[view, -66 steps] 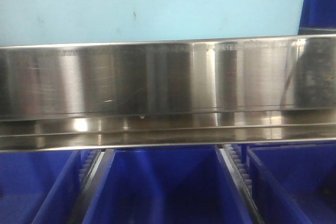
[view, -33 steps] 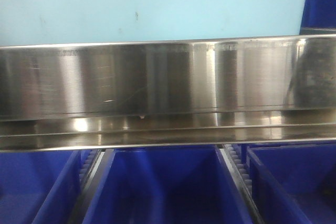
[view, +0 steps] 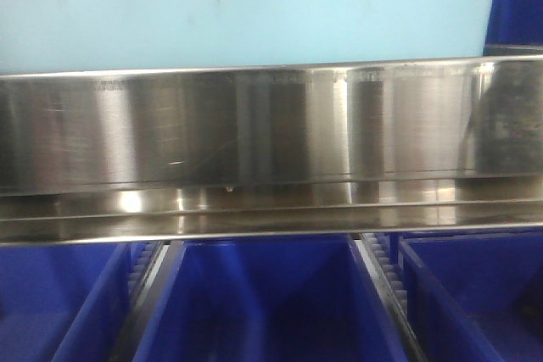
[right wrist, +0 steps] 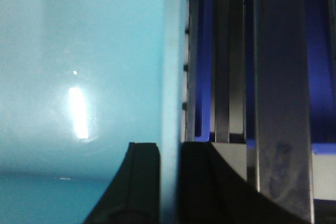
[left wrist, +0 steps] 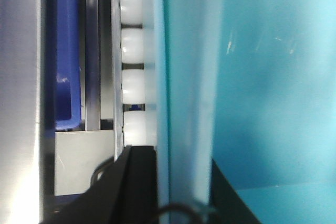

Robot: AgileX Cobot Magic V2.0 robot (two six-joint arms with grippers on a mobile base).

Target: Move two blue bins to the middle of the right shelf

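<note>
1. The left end effector (left wrist: 176,156) is closed narrowly on the rim of a pale blue bin (left wrist: 262,77). One black finger (left wrist: 134,187) presses the outer face of the wall and the other lies against the inner face.
2. The right end effector (right wrist: 169,145) grips the same way. Its fingers (right wrist: 139,182) straddle the opposite wall of the pale blue bin (right wrist: 79,51), with the rim squeezed between them.
3. Both wrists point forward along the bin's side walls, one on each side, so the bin hangs between the two arms.
4. In the front view the pale blue bin (view: 254,6) fills the upper part of the frame, above and behind a brushed steel shelf rail (view: 254,133).
5. Beside the left grip, a row of white rollers (left wrist: 134,45) runs just outside the bin wall. Steel bars and a strip of dark blue plastic lie further out.
6. Beside the right grip, dark steel bars (right wrist: 281,77) run parallel to the wall, with blue showing between them.
7. Below the rail, three dark blue bins (view: 263,303) sit side by side, with roller tracks between them.
</note>
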